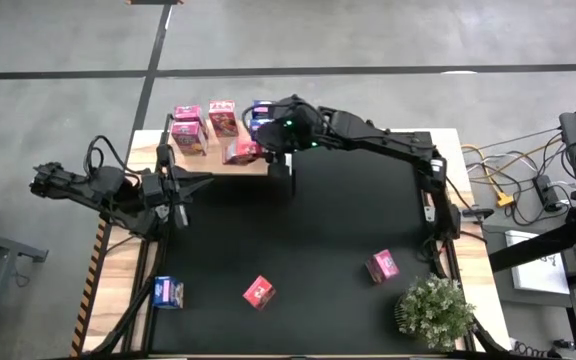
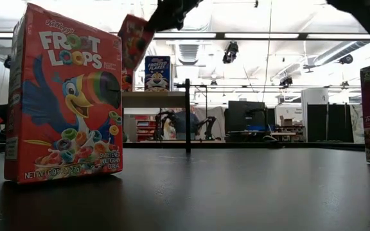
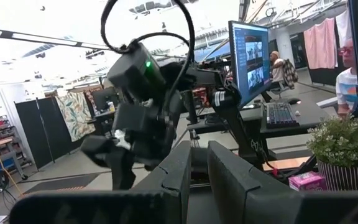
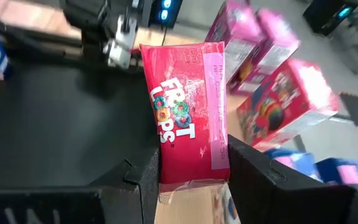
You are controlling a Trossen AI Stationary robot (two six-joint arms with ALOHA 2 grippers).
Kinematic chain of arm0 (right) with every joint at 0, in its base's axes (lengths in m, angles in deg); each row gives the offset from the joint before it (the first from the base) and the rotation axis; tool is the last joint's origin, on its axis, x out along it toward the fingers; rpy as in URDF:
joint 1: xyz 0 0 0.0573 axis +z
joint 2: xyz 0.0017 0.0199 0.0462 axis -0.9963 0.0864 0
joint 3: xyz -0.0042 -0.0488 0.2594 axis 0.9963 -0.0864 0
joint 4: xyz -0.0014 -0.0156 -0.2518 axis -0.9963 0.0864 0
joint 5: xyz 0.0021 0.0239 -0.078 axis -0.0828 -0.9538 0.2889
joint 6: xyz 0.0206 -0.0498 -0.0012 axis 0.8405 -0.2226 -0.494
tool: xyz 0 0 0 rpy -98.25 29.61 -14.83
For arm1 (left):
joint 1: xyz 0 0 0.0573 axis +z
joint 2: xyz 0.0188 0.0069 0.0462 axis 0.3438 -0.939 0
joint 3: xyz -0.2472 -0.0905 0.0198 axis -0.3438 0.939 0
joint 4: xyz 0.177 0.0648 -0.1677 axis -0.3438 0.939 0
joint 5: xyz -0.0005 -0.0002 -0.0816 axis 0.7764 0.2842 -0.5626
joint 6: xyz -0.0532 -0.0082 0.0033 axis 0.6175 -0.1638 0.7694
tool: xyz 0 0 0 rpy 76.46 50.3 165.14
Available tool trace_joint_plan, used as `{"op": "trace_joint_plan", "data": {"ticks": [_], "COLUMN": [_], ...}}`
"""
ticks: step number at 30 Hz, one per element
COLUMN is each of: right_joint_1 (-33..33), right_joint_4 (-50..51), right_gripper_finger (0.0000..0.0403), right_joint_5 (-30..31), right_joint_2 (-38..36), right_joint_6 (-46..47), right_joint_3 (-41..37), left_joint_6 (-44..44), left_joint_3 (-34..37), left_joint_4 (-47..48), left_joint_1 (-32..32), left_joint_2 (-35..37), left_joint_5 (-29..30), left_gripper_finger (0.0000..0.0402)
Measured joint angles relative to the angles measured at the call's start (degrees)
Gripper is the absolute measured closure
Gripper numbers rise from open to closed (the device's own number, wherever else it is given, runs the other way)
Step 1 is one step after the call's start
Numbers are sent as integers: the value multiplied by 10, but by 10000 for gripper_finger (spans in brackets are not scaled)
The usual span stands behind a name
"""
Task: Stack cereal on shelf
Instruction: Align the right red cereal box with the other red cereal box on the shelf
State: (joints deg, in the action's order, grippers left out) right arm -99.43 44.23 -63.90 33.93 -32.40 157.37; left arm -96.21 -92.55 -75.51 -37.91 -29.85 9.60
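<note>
Our right gripper (image 4: 194,171) is clamped on a red box (image 4: 188,118) over the shelf (image 1: 258,166). We should lower it level, beside the other boxes (image 1: 190,130). The left gripper (image 3: 197,180), nearly together, waits at the left edge.

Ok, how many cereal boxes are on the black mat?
3, all far from the shelf: blue box leftmost, red box in the middle, pink box beside the plant. None seems hidden.

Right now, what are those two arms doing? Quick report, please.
Right gripper shut on Froot Loops box, over shelf. Left gripper shut, empty, waiting beside shelf. Nothing blocking.
</note>
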Motion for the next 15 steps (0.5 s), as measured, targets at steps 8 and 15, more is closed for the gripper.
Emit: {"op": "trace_joint_plan", "data": {"ticks": [8, 15], "right_joint_1": [-7, -17], "right_joint_4": [46, 52], "right_gripper_finger": [257, 254], "right_joint_5": [5, 6], "right_joint_2": [47, 54], "right_joint_6": [-3, 5], "right_joint_3": [47, 47], "left_joint_6": [-2, -4], "left_joint_3": [0, 0], "left_joint_4": [-1, -2], "left_joint_1": [0, 0], "left_joint_2": [3, 3], "left_joint_5": [0, 0], "left_gripper_finger": [363, 363]}}
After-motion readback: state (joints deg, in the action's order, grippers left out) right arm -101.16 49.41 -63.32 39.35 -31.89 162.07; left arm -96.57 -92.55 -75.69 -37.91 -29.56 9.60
